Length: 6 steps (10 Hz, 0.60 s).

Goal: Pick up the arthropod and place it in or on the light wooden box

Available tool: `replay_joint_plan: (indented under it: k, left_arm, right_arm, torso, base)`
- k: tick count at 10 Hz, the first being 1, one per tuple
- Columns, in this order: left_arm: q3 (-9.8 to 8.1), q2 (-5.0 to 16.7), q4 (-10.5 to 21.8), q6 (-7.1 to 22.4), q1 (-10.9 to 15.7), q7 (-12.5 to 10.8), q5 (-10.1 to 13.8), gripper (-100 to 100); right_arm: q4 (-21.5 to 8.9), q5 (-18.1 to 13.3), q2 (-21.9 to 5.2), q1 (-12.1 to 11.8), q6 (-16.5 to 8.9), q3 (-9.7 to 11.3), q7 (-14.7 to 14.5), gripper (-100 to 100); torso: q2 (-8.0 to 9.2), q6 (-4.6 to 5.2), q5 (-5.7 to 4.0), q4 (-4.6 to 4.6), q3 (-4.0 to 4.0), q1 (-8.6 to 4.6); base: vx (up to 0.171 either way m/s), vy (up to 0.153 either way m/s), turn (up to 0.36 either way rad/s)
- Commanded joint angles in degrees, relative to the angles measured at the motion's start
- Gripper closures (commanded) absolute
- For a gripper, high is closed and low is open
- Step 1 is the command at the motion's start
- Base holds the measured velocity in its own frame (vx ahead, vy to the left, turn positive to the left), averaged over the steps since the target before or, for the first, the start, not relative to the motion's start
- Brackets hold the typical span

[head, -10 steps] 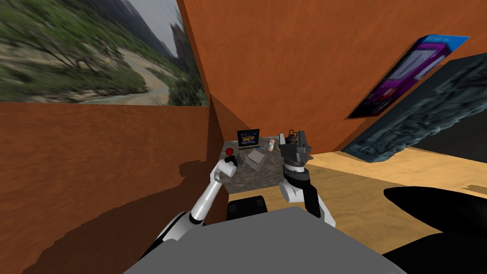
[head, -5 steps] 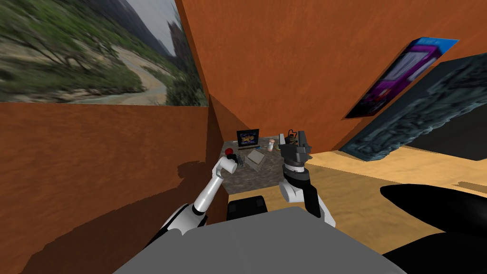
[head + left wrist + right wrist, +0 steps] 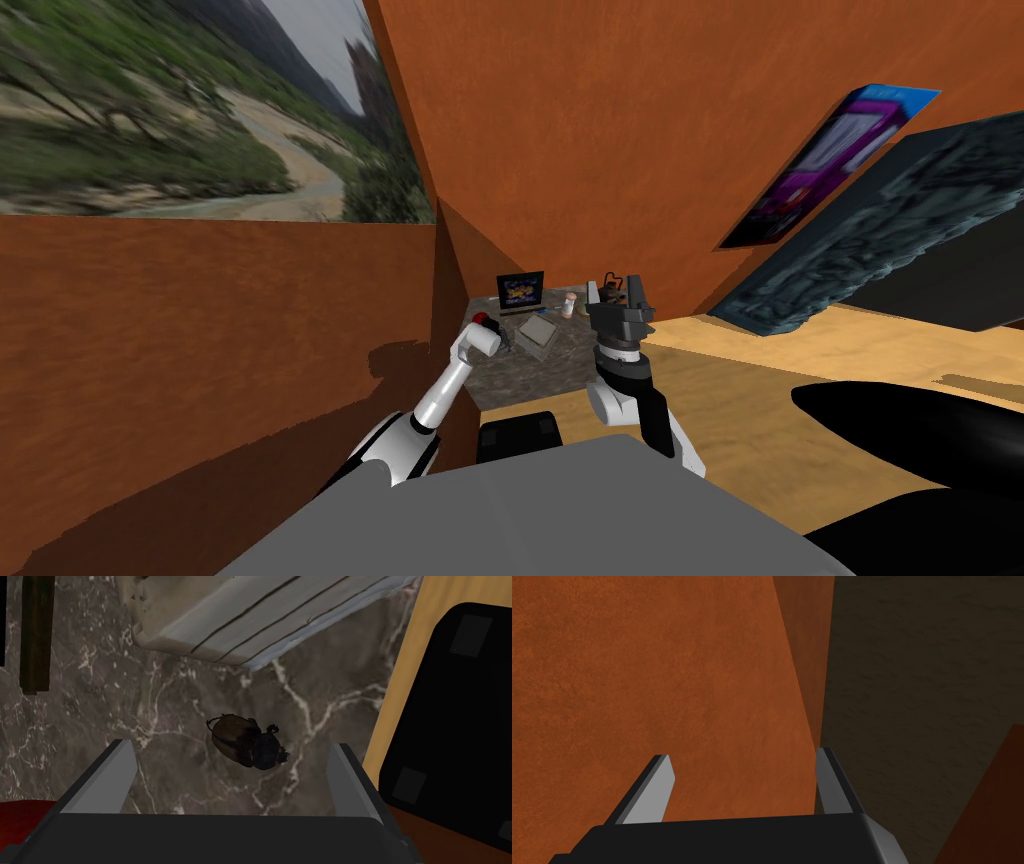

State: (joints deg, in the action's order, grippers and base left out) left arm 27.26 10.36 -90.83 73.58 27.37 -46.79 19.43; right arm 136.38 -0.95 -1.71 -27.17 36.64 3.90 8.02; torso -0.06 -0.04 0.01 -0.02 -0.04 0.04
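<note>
The arthropod is a dark brown beetle (image 3: 247, 741) lying on the marbled table top (image 3: 165, 701). My left gripper (image 3: 231, 746) hangs open just above it, one finger on either side and neither touching it. The pale plank box (image 3: 260, 616) lies on the table just beyond the beetle. In the head view the left gripper (image 3: 497, 341) is over the table's left part, beside the box (image 3: 537, 333). My right gripper (image 3: 616, 290) is raised over the table's right edge, open and holding nothing (image 3: 744, 771).
On the table (image 3: 540, 375) stand a small laptop-like screen (image 3: 521, 290) at the back, a red object (image 3: 482, 318) at the left and a small bottle (image 3: 570, 303). A black seat (image 3: 517, 437) stands before the table. Orange walls close in on the left and behind.
My left arm has reached a little farther over the table, toward the box. The head view has shifted slightly. The right arm has held still.
</note>
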Motion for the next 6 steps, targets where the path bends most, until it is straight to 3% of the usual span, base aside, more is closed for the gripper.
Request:
replay_joint_plan:
  k: [1,3,4,5,6]
  left_arm:
    - [0.11,-0.01,1.50,2.27,1.48,-0.70,1.06,-100]
    - [0.26,0.00,3.03,4.07,2.49,-1.18,1.97,-100]
    - [0.26,-0.11,2.55,3.37,2.21,-1.07,1.58,-100]
    - [0.27,-0.11,2.63,3.62,2.27,-1.15,1.63,0]
    - [-0.15,-0.46,4.21,2.02,1.78,-0.17,1.26,-100]
  right_arm:
    - [0.00,0.00,0.00,0.00,0.00,0.00,0.00,0]
    - [0.00,0.00,0.00,0.00,0.00,0.00,0.00,0]
    - [0.00,0.00,0.00,0.00,0.00,0.00,0.00,0]
    - [0.00,0.00,0.00,0.00,0.00,0.00,0.00,0]
    - [0.00,0.00,0.00,0.00,0.00,0.00,0.00,0]
  torso:
    - [0.00,0.00,0.00,0.00,0.00,0.00]
    - [0.00,0.00,0.00,0.00,0.00,0.00]
    - [0.00,-0.01,0.00,0.00,0.00,-0.01]
    - [0.03,-0.01,0.00,0.00,0.02,-0.02]
    - [0.05,-0.01,-0.01,0.01,0.03,-0.03]
  base:
    - [0.017,0.012,-0.030]
    - [0.015,0.009,-0.020]
    - [0.006,0.003,-0.004]
    - [0.000,0.000,0.000]
    - [0.011,-0.015,-0.026]
